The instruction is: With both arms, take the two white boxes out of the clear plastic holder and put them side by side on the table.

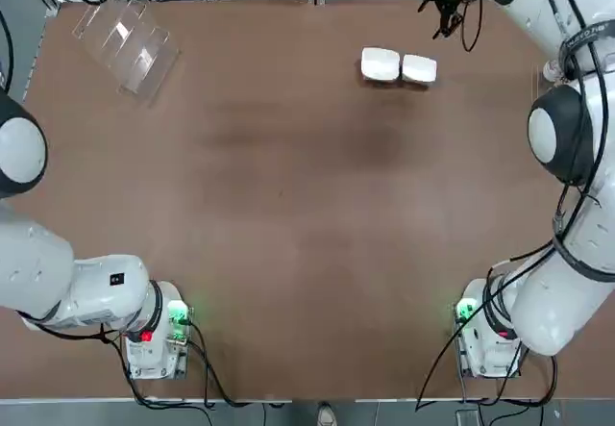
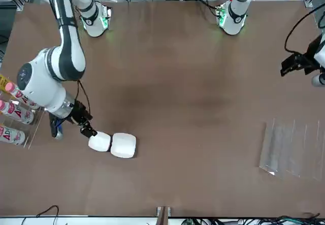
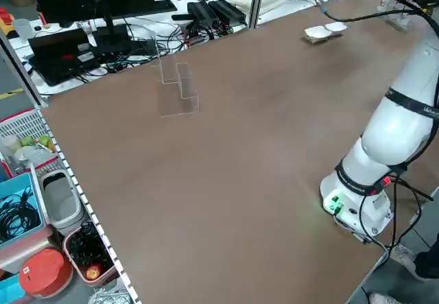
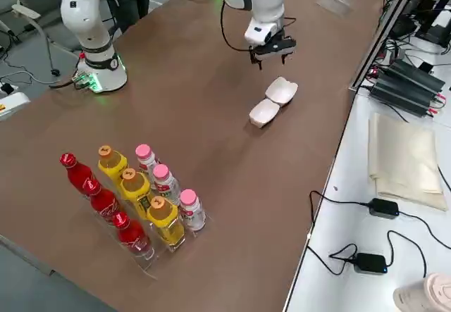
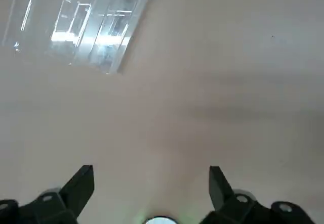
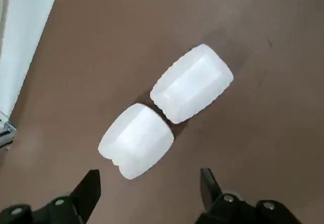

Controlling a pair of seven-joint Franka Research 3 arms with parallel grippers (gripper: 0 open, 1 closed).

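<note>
While the overhead camera cuts off the bottles, the right side camera shows a rack of red, yellow and pink-capped bottles [image 4: 134, 199]; their labels are too small to read. The right gripper [image 6: 149, 193] hangs open with both white boxes [image 6: 164, 110] just below it, touching side by side on the table [image 1: 288, 205]. The left gripper [image 5: 152, 186] is open above bare table, the empty clear holder [image 5: 81, 24] a little way beyond its fingers.

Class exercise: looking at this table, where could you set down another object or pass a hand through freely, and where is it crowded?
The wide middle of the table is bare, bordered by the clear plastic holder, the two white boxes and both arm bases. It is crowded at the boxes, where the open right gripper hangs, and around the bottles in their rack.
</note>
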